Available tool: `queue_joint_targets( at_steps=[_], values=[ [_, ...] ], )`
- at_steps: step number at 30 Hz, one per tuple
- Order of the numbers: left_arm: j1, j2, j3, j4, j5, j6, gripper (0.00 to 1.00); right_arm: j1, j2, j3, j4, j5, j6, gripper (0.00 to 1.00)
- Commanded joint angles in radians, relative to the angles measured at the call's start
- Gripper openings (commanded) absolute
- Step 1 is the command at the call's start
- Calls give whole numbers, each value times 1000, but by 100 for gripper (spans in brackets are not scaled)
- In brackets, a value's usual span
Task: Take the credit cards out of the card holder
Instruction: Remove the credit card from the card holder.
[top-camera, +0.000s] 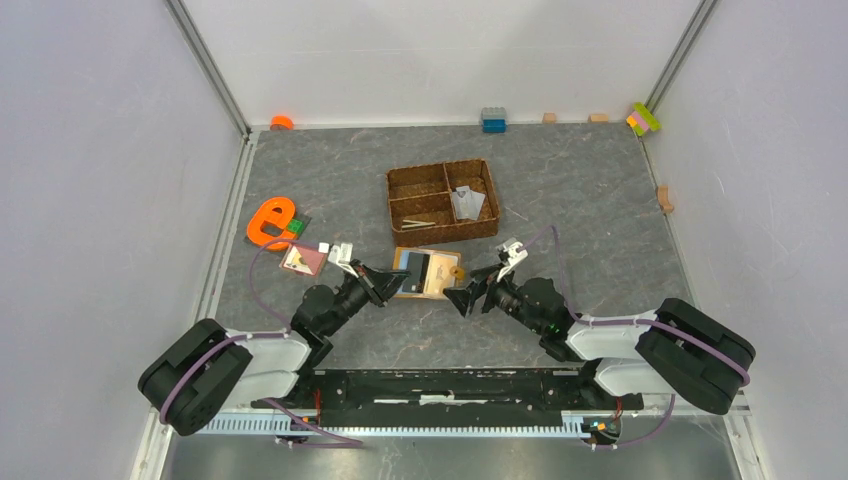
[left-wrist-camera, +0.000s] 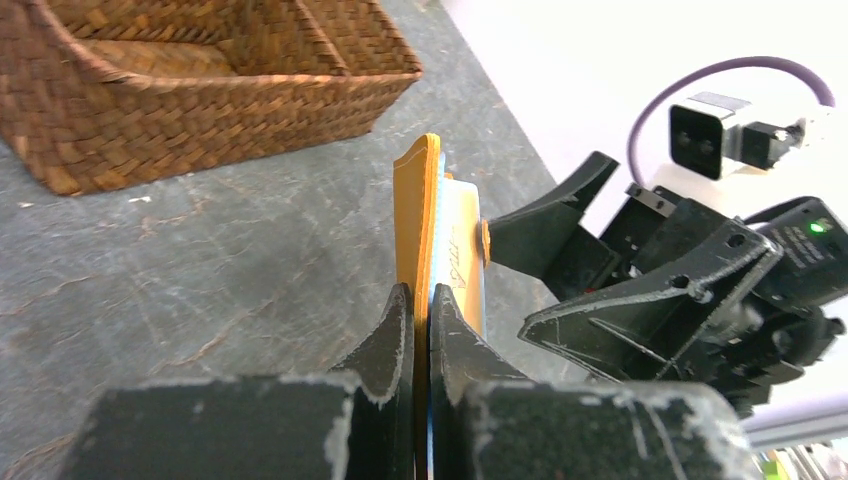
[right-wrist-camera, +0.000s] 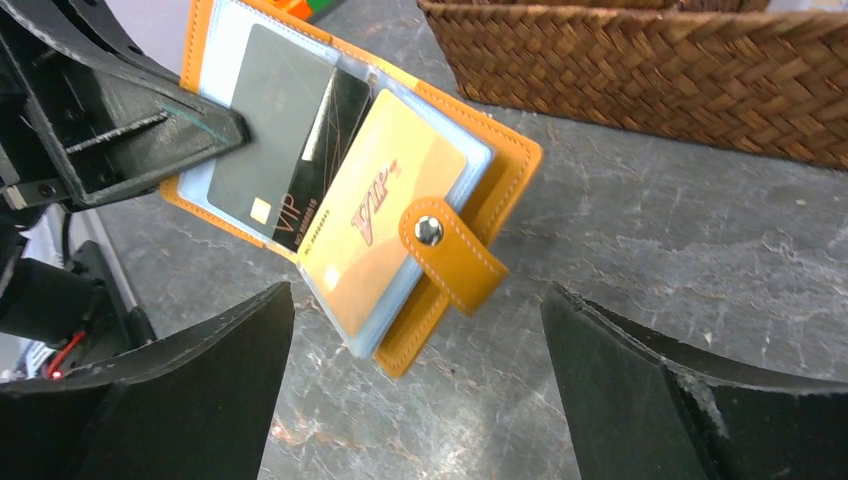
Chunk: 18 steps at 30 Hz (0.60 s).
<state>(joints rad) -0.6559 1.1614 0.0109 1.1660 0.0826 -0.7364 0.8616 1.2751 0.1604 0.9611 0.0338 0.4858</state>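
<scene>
Bare grey marbled table surface (top-camera: 400, 340) lies open between the arm bases and the orange-tan folding card holder (right-wrist-camera: 505, 165). Left gripper (left-wrist-camera: 420, 300): jaws clamped on the opened holder's left edge. Right gripper (top-camera: 462, 292): jaws fully apart, facing the snap-tab edge, holding nothing. Grey, black and gold credit cards (right-wrist-camera: 385, 200) sit in the slots. A brown woven divided tray (right-wrist-camera: 650, 70) stands just beyond.

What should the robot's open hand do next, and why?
Probably ease the right gripper forward and pinch the free edge of the gold card. The left gripper is shut on the card holder, holding it open, and the right gripper's jaws stand wide just in front of it. The gold card lies on one side, with a black card and a grey card on the other.
</scene>
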Motion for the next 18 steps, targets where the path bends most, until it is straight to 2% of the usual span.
queue_joint_targets(
  at_steps=[1, 8, 14, 18],
  values=[
    [2, -24, -30, 122, 73, -45, 2, -13, 7, 4, 127, -63, 26, 97],
    [2, -35, -14, 137, 128, -76, 2, -79, 64, -15, 285, -227, 108, 78],
    [3, -50, 78, 27, 163, -75, 2, -144, 111, 25, 350, -365, 167, 49],
    [4, -59, 177, -98, 156, -57, 2, -179, 99, 90, 291, -396, 163, 46]
  ],
)
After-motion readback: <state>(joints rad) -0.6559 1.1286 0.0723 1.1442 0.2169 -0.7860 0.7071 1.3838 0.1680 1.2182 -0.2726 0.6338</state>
